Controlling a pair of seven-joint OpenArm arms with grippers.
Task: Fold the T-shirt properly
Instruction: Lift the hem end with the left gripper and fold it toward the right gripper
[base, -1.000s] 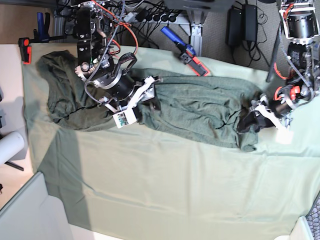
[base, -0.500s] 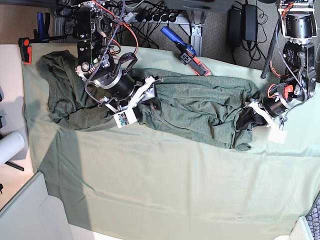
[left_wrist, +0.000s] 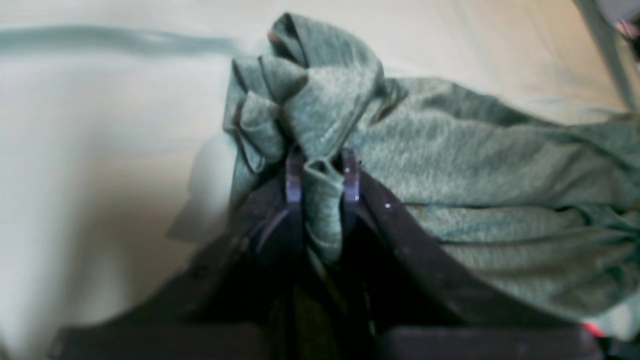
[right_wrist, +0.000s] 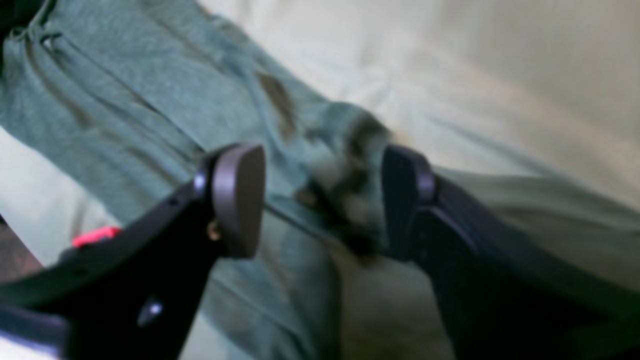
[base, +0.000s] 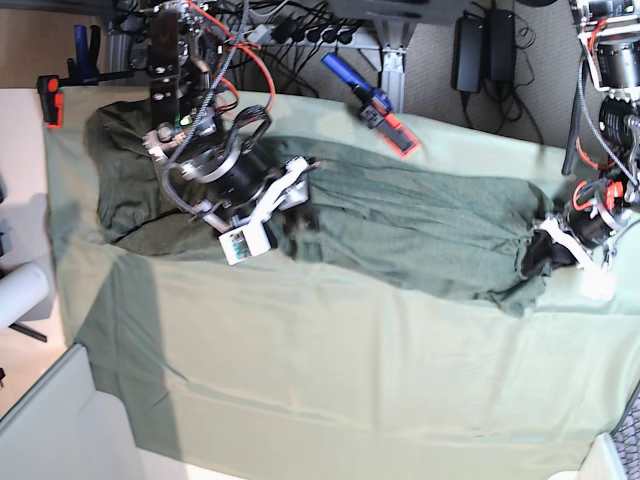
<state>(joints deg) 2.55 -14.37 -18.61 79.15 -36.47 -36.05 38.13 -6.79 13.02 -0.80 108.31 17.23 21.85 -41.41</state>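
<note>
T-shirt (base: 400, 235) lay stretched and wrinkled, unfolded; left gripper (left_wrist: 322, 172) pinched its right end; right gripper (right_wrist: 320, 200) gaped.

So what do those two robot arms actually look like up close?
Both are mostly black metal. The right arm carries red, orange and black cables, a ribbed hose and white plastic brackets. The left arm has a silver motor section, a corrugated hose and red fittings. The right end effector has dark, rounded pads; the left end effector has narrow purplish tips.
</note>
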